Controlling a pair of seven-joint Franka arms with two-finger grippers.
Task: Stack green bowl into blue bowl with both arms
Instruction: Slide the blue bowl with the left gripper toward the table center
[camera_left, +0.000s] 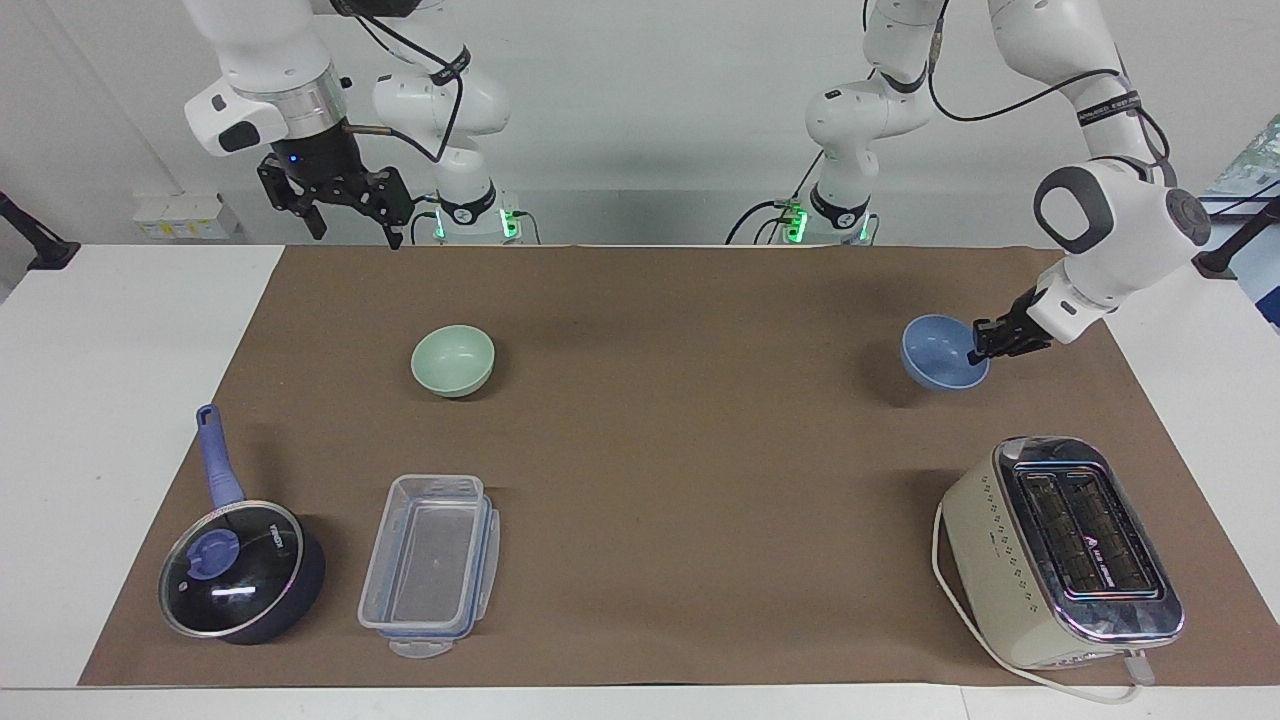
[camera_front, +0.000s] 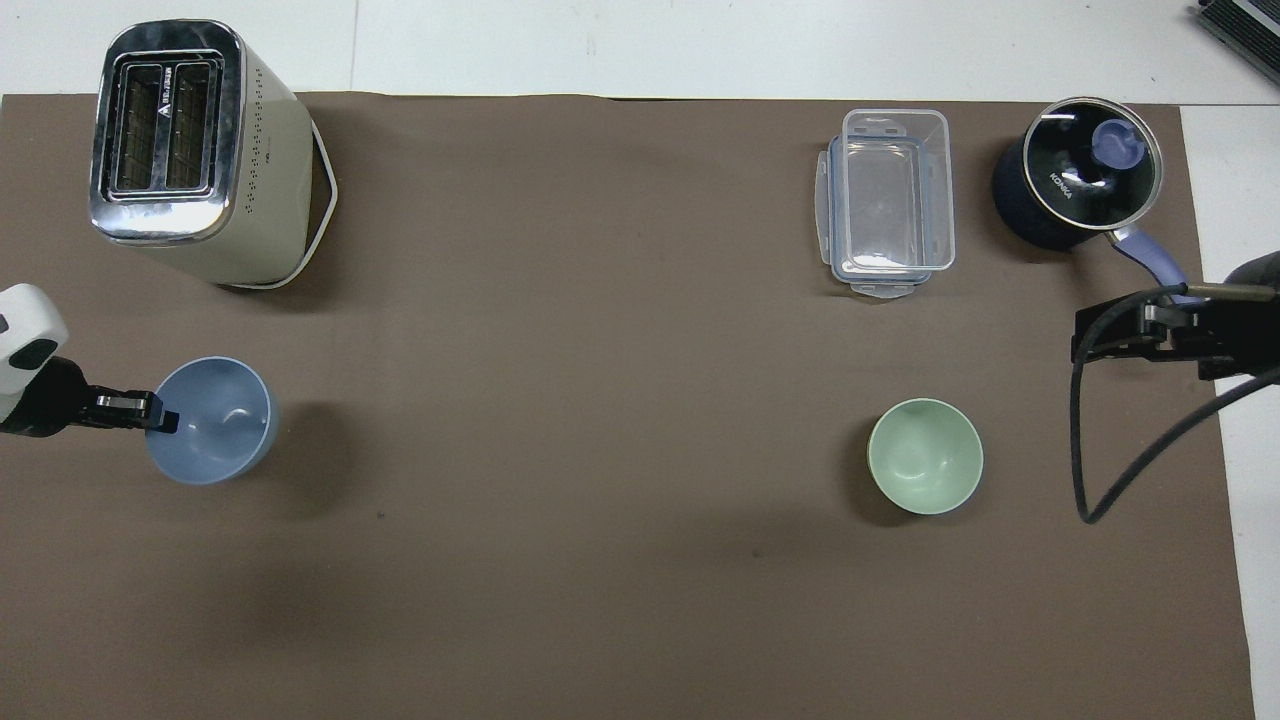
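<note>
The blue bowl (camera_left: 938, 350) hangs tilted a little above the brown mat at the left arm's end of the table, its shadow lying apart from it. My left gripper (camera_left: 978, 352) is shut on its rim; in the overhead view the gripper (camera_front: 158, 420) pinches the rim of the bowl (camera_front: 215, 420). The green bowl (camera_left: 453, 360) sits upright on the mat toward the right arm's end, and also shows in the overhead view (camera_front: 925, 456). My right gripper (camera_left: 345, 215) waits open and empty, high in the air, well apart from the green bowl; its overhead position is (camera_front: 1100, 335).
A cream toaster (camera_left: 1065, 550) with a white cord stands farther from the robots than the blue bowl. A clear plastic container (camera_left: 430, 565) and a dark-blue lidded saucepan (camera_left: 240, 570) stand farther from the robots than the green bowl.
</note>
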